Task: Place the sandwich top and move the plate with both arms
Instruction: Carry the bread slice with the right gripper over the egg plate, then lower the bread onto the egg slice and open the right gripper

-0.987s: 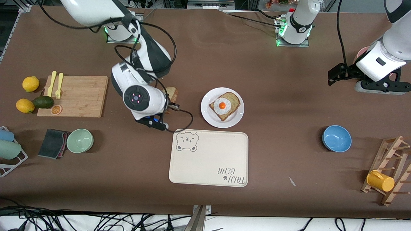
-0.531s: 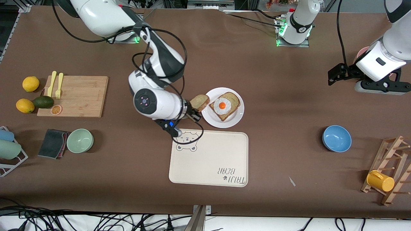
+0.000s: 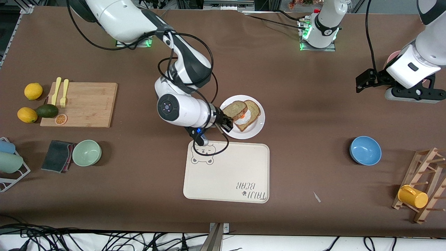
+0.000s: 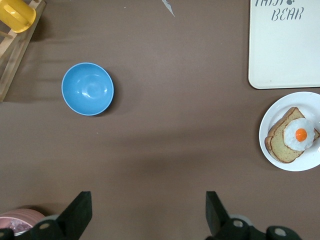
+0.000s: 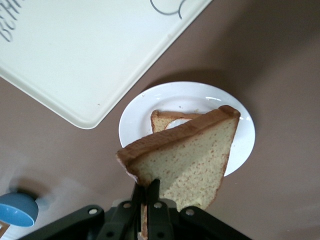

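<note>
Speckled square sandwich top (image 5: pixel 187 160), round white plate (image 5: pixel 137 120)

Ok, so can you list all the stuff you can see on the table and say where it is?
sandwich top: 1, light brown, held over the plate
plate: 1, white, mid-table, beside the tray
egg bread: 1, brown with fried egg, on the plate
tray: 1, beige, nearer the camera than the plate
blue bowl: 1, toward the left arm's end
green bowl: 1, toward the right arm's end
cutting board: 1, wooden, farther than the green bowl
lemons: 2, yellow, beside the board
avocado: 1, dark green, at the board's edge
yellow mug: 1, on the wooden rack
right claw: shut on the sandwich top
left claw: open, waiting above bare table
</note>
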`<move>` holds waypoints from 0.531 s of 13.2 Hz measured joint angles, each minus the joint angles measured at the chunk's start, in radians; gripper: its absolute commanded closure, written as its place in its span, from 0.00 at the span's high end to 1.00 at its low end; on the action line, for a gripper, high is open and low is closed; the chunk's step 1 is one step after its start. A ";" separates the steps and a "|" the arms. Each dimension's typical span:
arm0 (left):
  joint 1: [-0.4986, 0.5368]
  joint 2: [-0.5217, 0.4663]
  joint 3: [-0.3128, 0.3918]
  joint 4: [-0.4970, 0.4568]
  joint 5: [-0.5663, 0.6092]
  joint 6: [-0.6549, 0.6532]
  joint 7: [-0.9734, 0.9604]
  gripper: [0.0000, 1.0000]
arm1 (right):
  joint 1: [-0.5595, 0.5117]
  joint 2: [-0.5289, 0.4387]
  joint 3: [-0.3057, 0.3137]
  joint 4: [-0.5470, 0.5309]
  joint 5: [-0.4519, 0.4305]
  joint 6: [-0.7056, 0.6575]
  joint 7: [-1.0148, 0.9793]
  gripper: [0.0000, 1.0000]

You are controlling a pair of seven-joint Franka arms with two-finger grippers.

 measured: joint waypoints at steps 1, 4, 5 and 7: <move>0.000 0.000 0.000 0.000 0.000 0.000 0.000 1.00 | 0.014 0.021 0.001 0.000 0.000 0.005 0.010 0.00; 0.000 0.000 0.000 0.000 0.000 0.000 0.000 1.00 | 0.047 0.058 0.002 0.000 0.001 0.025 0.021 0.00; 0.000 0.000 0.000 0.000 0.000 0.000 0.000 1.00 | 0.051 0.060 0.002 0.001 0.002 0.037 0.023 0.00; 0.000 0.000 0.000 0.000 0.000 0.000 0.000 1.00 | 0.053 0.064 0.003 0.001 0.017 0.067 0.023 0.00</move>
